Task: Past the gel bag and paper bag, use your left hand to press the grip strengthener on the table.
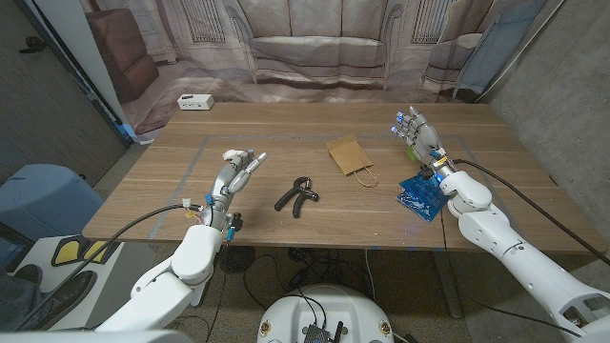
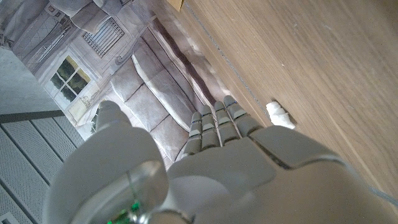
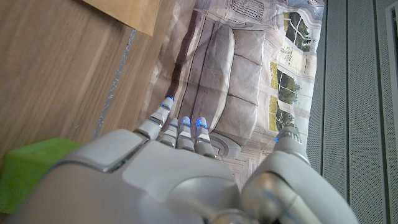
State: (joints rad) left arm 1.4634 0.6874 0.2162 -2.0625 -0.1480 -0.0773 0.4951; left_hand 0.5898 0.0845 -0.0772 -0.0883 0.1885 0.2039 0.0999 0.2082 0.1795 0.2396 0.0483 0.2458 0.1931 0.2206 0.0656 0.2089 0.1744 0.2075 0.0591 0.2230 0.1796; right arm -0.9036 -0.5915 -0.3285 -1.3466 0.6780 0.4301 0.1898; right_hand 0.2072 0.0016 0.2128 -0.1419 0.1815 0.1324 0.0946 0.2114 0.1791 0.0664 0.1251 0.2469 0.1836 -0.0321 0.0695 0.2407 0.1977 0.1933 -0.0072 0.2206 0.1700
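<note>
The grip strengthener [image 1: 297,193] lay on the bench [image 1: 143,205] near the middle, and it served as the landmark for everything else; its 2 black handles splayed toward the robot and its looped head pointed away and to the robot's right, so its long axis ran on a diagonal across the bench. The left hand [image 1: 236,171] stood to the robot's left of the grip strengthener, apart from it, holding nothing, with its fingers [image 2: 214,127] lying straight and side by side in the left wrist view; from the head view it seemed raised rather than resting, though I could not tell for sure. The paper bag [image 1: 350,155] lay beyond the grip strengthener and to its right; the gel bag [image 1: 420,194] lay further right again, well apart. The right hand [image 1: 416,132] stood beyond the gel bag, fingers spread and empty; a green thing [image 3: 34,171] showed by it in the right wrist view. The left hand was plainly the nearer; I judged the press called for a short sideways reach to the robot's right, then a push down.
</note>
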